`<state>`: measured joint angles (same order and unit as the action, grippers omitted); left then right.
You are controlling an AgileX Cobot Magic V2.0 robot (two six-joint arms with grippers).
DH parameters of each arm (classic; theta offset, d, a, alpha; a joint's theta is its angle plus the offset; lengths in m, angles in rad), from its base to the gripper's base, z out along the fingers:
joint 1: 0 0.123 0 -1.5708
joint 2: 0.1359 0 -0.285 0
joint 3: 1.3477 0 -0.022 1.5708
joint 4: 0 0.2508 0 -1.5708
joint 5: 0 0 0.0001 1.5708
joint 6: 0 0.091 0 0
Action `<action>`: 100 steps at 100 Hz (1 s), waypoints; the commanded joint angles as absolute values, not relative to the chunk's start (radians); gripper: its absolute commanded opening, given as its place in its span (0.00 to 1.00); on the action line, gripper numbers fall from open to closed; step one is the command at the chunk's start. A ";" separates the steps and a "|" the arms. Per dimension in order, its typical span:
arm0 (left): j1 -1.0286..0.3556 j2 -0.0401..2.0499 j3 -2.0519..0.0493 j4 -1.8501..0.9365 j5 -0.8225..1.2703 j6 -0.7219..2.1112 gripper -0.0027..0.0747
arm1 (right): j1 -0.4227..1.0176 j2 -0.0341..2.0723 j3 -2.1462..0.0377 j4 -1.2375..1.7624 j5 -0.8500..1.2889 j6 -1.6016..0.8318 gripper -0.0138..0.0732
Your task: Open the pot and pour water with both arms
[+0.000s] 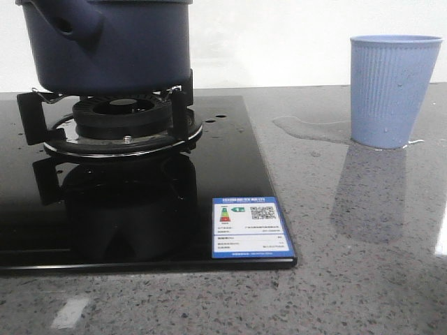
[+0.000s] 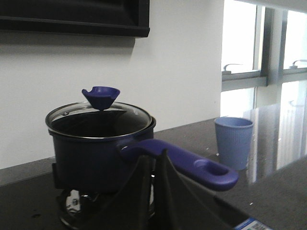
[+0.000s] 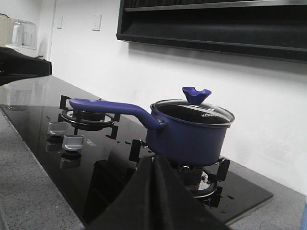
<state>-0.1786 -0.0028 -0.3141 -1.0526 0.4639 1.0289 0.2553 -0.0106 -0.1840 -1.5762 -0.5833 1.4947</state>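
On the burner [image 1: 122, 125] sits the pot [image 1: 112, 45], lid [image 2: 98, 115] on, water [image 1: 307, 127] pooled by the cup [image 1: 393, 89] on the desk [image 1: 363, 279]. I see both tools, left [image 2: 153, 158] and right [image 3: 154, 165], fingers pressed together, holding nothing, level, short of the pot.

In your front view the pot [image 1: 105, 45] is cut off by the top edge, so you don't see its lid, and its handle runs out of the picture at the top left. The print on the hob's label [image 1: 250, 228] is too small for you to read. In each wrist view the dark fingers of the left gripper [image 2: 154, 191] or the right gripper [image 3: 154, 191] show, cut off by the bottom edge; the right one also shows the left gripper at its left edge. The cup [image 3: 304, 213] barely shows at the right wrist picture's edge.
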 commanded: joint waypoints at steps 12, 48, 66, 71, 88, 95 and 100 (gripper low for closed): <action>-0.184 -0.022 -0.337 -0.675 0.396 0.986 0.01 | 0.256 -0.025 -0.208 -1.545 -0.569 1.499 0.08; -0.146 -0.016 -0.078 -0.111 0.109 0.343 0.01 | 0.256 -0.025 -0.208 -1.545 -0.569 1.499 0.08; -0.057 -0.022 0.011 -0.106 0.065 0.218 0.01 | 0.256 -0.025 -0.208 -1.545 -0.569 1.499 0.08; -0.042 -0.027 0.011 -0.097 0.071 0.218 0.01 | 0.256 -0.025 -0.208 -1.545 -0.569 1.499 0.08; -0.026 -0.027 0.011 -0.119 0.144 0.200 0.01 | 0.256 -0.025 -0.208 -1.545 -0.569 1.499 0.08; -0.026 -0.027 0.011 -0.119 0.181 0.200 0.01 | 0.256 -0.025 -0.208 -1.545 -0.569 1.499 0.08; -0.026 -0.027 0.011 -0.119 0.192 0.200 0.01 | 0.256 -0.025 -0.208 -1.545 -0.569 1.499 0.08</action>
